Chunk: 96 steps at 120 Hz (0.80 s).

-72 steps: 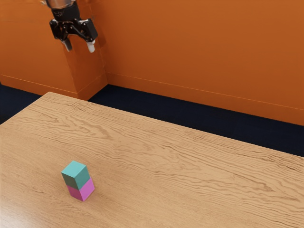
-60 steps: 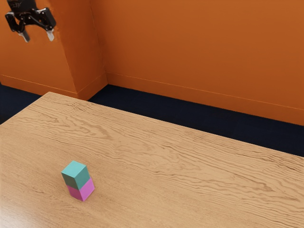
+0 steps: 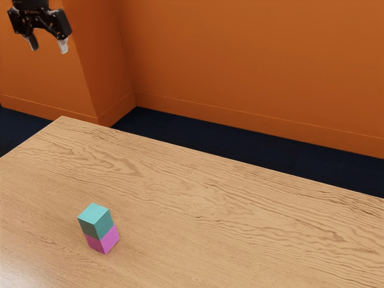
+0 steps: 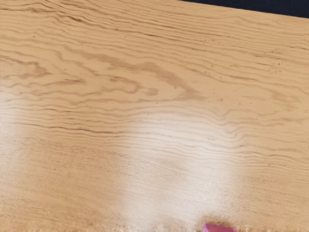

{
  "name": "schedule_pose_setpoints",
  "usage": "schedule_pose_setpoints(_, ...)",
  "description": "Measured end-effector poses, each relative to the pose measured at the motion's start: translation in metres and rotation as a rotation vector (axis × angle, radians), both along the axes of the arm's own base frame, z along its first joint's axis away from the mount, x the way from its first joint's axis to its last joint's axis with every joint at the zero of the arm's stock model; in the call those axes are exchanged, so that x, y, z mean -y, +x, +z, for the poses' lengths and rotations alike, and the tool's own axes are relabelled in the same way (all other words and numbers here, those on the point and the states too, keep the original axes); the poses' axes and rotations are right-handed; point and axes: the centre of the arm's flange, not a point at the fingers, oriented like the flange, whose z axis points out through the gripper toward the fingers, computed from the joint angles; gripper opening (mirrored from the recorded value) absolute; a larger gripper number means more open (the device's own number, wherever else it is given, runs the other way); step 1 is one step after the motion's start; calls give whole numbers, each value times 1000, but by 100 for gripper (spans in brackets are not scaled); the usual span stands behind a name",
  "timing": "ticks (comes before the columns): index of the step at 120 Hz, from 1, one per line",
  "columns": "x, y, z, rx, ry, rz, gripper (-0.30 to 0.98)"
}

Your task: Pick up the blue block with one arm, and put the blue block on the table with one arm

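Gripper [image 3: 48, 49] moved away, fingers [image 3: 63, 45] apart

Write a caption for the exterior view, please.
Open gripper in the air; on the wooden table, a teal block on a pink block.

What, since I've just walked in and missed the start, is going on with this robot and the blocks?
The robot isn't handling anything: its gripper hangs open and empty, high in the exterior view's upper left. The teal block, probably the "blue" one it is meant to pick up, sits on the pink block, which stands on the table. So the teal block isn't resting directly on the table.
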Motion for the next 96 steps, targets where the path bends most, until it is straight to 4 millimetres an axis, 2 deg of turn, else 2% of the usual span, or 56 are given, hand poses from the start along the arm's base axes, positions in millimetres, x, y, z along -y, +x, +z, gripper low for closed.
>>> schedule_pose_setpoints(9, -5, 0, -43, -55, -31, -18, 67)
schedule_pose_setpoints(28, -4, -13, -170, -171, -74, -65, 67)
schedule_pose_setpoints(34, -6, -10, -196, -172, -67, -68, 67)
schedule_pose_setpoints(39, -8, -7, -207, -159, -56, -70, 67)
schedule_pose_setpoints(49, -11, -1, -216, -118, -31, -78, 67)
schedule_pose_setpoints(65, -1, -13, -243, -93, -10, -102, 67)
schedule_pose_setpoints(72, 25, -14, -256, -88, 0, -145, 67)
schedule_pose_setpoints(83, 96, -12, -272, -79, 14, -263, 67)
schedule_pose_setpoints(87, 116, -14, -280, -78, 16, -293, 66)
schedule_pose_setpoints(91, 127, -16, -289, -79, 17, -308, 66)
schedule_pose_setpoints(96, 130, -18, -299, -78, 16, -304, 66)
